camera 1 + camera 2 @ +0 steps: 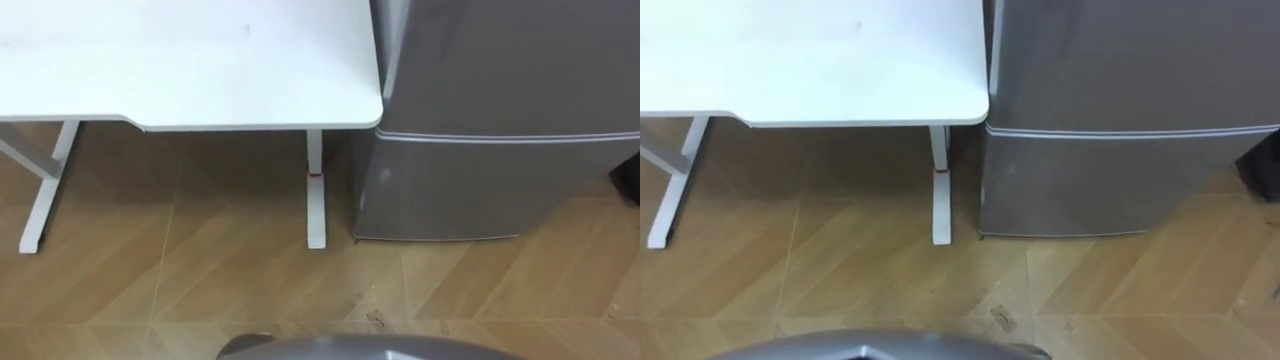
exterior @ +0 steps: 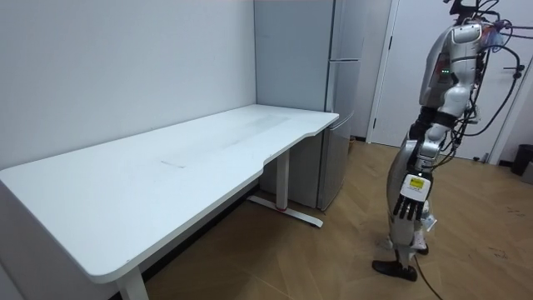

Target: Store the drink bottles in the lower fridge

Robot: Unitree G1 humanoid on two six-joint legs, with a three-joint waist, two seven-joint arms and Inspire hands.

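Standing before closed grey two-door fridge (image 1: 500,100), beside white table (image 1: 200,60), left hand (image 2: 410,204) hanging, fingers straight.

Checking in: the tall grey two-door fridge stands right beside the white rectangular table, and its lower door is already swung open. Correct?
Not quite. The lower door of the tall grey two-door fridge is shut, flush with the fridge's front, as the left eye view shows. The fridge does stand right beside the white rectangular table.
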